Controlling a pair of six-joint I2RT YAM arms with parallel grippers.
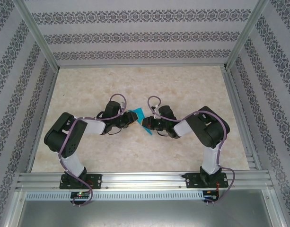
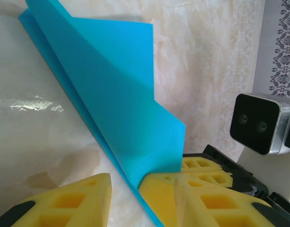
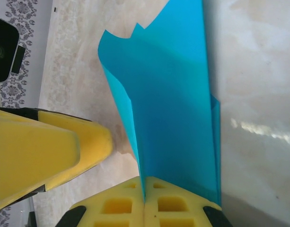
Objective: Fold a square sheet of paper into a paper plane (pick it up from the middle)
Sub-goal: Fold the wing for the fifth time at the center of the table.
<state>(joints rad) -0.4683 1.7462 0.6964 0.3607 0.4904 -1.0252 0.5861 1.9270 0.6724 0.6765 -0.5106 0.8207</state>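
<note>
The table (image 1: 182,90) has a pale beige, marble-patterned top with a slight gloss, and the wrist views catch a bright streak of light on it. Walls (image 1: 145,38) papered in white with bands of grey ornament close it in on three sides. Aluminium posts (image 1: 38,33) stand at the corners. A slotted aluminium rail (image 1: 145,178) runs along the bottom of the overhead frame and carries both arm bases.

The two arms bend inward and meet near the middle of the table. The square sheet of paper (image 1: 135,113) is held there, partly folded and standing up off the surface.

In the right wrist view, the right hand (image 3: 145,189) has its yellow pads pressed together at the bottom of the frame. They pinch the lower edge of the cyan sheet (image 3: 173,104), which rises towards the top.

In the left wrist view, the left hand (image 2: 128,189) is spread. Its two yellow fingers (image 2: 74,198) sit either side of the sheet's creased edge (image 2: 111,94). The grey camera (image 2: 258,124) at the right of that frame is on the other arm.
</note>
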